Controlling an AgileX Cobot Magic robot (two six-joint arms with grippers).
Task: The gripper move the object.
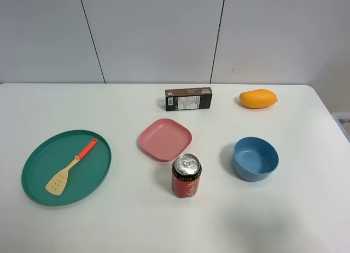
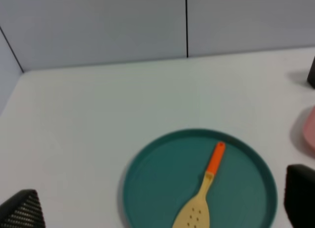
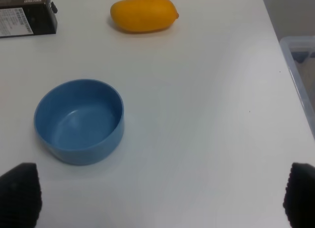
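The spatula (image 1: 71, 167) has a pale yellow slotted blade and an orange-red handle. It lies flat inside the green plate (image 1: 38, 154) at the table's left. It also shows in the left wrist view (image 2: 202, 198) on the plate (image 2: 147, 179). My left gripper (image 2: 160, 207) is open and hovers short of the plate, with its dark fingertips (image 2: 22, 211) wide apart. My right gripper (image 3: 160, 194) is open and empty, near the blue bowl (image 3: 78, 120). Neither gripper shows in the exterior view.
A pink square plate (image 1: 164, 139), a red drink can (image 1: 186, 176) and the blue bowl (image 1: 255, 158) stand mid-table. A dark box (image 1: 188, 99) and an orange mango (image 1: 257, 98) lie at the back. A clear bin (image 3: 300, 65) sits off the right edge.
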